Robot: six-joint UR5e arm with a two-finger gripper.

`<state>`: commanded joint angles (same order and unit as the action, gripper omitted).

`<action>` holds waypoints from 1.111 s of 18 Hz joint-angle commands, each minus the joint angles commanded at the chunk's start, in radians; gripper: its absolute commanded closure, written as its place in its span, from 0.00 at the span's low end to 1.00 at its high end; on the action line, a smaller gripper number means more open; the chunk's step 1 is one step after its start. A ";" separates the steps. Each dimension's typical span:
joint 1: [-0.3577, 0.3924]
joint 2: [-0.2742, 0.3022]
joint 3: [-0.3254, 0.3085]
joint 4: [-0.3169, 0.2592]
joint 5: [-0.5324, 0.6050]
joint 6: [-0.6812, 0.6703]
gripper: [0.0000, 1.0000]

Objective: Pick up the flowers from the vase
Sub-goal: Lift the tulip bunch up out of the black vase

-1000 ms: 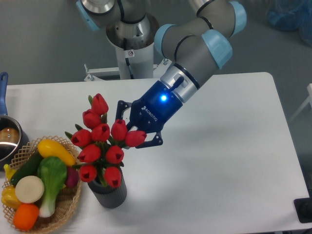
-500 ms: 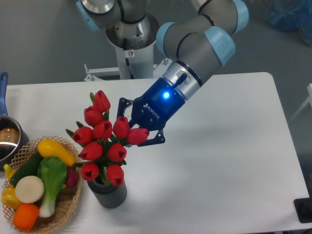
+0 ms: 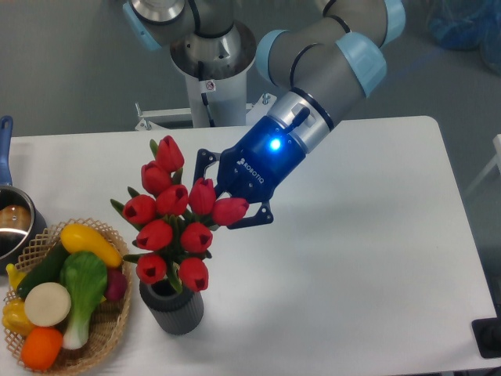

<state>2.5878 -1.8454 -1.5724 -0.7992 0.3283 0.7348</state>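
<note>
The flowers (image 3: 174,219), a bunch of red tulip buds with green stems and leaves, stand over the vase (image 3: 172,305), a short dark grey ribbed pot at the front left. The lowest buds sit just above the vase's mouth. My gripper (image 3: 221,200), blue with black fingers, is at the right side of the bunch, with its fingers reaching in among the buds. The buds hide the fingertips, so the jaws seem closed on the bunch, but I cannot be sure. The stems are mostly hidden by the buds.
A wicker basket (image 3: 106,337) with yellow, green and orange vegetables stands just left of the vase. A blue-handled metal saucepan (image 3: 11,223) is at the left edge. The robot base (image 3: 207,70) stands behind the table.
The gripper and the bunch have risen and shifted slightly right together. The lowest buds now stand higher above the vase's mouth. The vase has not moved.
</note>
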 joint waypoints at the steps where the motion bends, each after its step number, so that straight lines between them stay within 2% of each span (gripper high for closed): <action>1: 0.005 0.000 0.008 0.000 -0.002 -0.002 0.89; 9: 0.037 0.000 0.028 0.000 -0.031 -0.031 0.89; 14: 0.066 0.000 0.032 0.002 -0.028 -0.003 0.89; 18: 0.112 0.024 0.032 -0.002 0.003 0.070 0.89; 20: 0.129 0.034 0.034 -0.002 0.082 0.090 0.89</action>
<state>2.7166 -1.8117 -1.5386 -0.8007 0.4106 0.8252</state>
